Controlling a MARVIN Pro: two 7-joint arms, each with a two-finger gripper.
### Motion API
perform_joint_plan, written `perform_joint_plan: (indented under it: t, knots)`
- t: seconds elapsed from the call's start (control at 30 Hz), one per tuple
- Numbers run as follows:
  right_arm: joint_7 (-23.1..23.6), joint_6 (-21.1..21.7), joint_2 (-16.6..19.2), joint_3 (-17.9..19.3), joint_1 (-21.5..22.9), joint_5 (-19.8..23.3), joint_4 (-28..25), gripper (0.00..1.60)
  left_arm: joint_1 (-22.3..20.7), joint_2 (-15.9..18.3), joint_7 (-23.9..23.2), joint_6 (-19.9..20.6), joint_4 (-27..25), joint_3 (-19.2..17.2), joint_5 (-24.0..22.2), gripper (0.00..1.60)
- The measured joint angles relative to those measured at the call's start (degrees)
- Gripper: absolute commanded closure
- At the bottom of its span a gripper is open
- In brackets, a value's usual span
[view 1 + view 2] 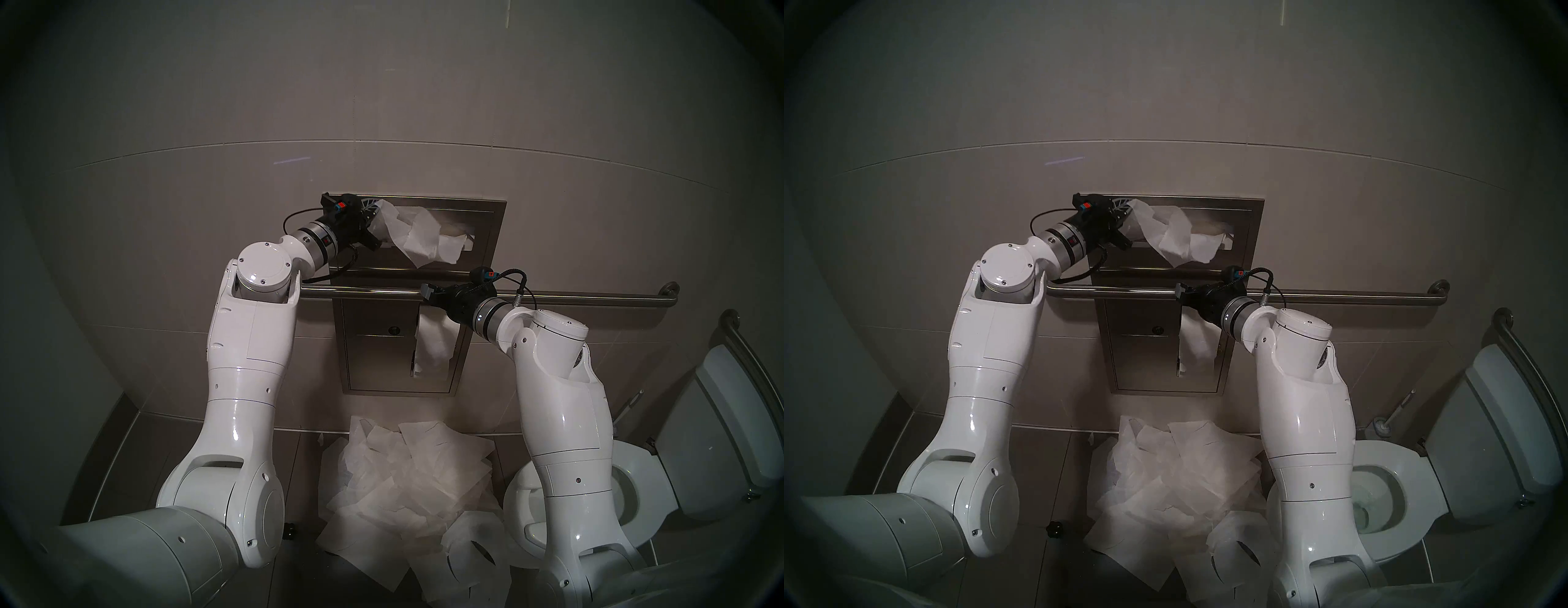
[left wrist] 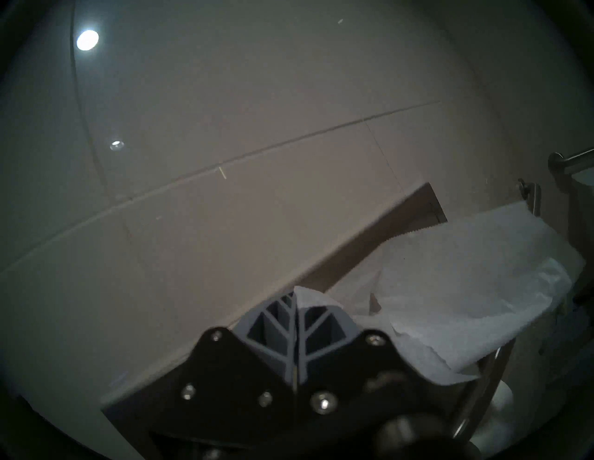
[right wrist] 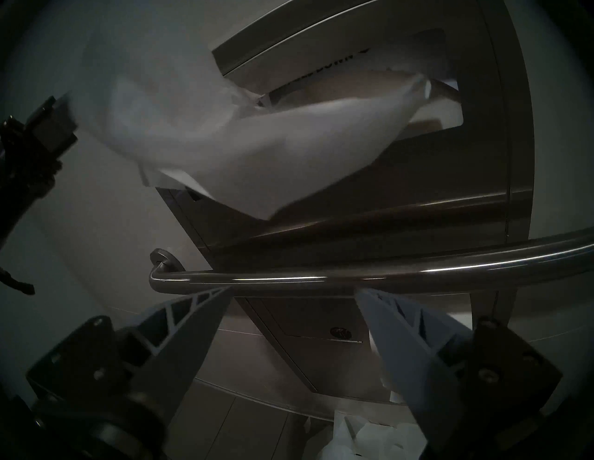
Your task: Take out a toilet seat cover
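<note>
Your left gripper (image 1: 375, 212), at the dispenser (image 1: 488, 229) slot: jaws pinching the toilet seat cover (image 1: 420, 242). Your right gripper (image 3: 292, 305), below the dispenser slot: jaws spread, empty.

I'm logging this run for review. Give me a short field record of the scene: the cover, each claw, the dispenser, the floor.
cover: white seat cover, partly pulled out, one end in the slot
left claw: left claw shut on the cover's corner
right claw: right claw open, empty, by the grab bar
dispenser: steel wall dispenser, more paper inside
lower unit: toilet paper hanging out
floor: pile of loose covers beside the toilet
</note>
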Motion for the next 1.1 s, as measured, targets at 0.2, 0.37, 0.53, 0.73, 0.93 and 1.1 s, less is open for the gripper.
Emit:
perform_joint_plan:
  t: [0.2,0.37,0.53,0.73,0.93,1.1]
  knots:
    - [0.0,0.0,0.0,0.0,0.01,0.0,-0.01,0.27,1.22,-0.27,-0.19,1.33,-4.25,-1.03,-0.53,1.6]
    - [0.0,0.0,0.0,0.0,0.01,0.0,-0.04,0.27,2.45,-0.42,-0.48,3.37,-7.5,-1.7,-0.75,1.6]
    - [0.0,0.0,0.0,0.0,0.01,0.0,-0.06,0.27,3.15,-0.45,-0.89,4.96,-10.45,-2.21,-0.74,1.6]
    - [0.0,0.0,0.0,0.0,0.01,0.0,-0.08,0.27,3.23,-0.43,-1.42,6.99,-14.37,-2.35,-0.55,1.6]
    - [0.0,0.0,0.01,0.0,0.01,0.0,-0.13,0.0,4.1,-0.54,-2.76,11.0,-18.64,-1.88,-0.17,1.6]
    - [-0.29,0.06,0.05,-0.47,0.24,-0.53,-0.14,0.0,5.82,-0.83,-3.98,15.38,-22.19,-0.83,1.19,1.6]
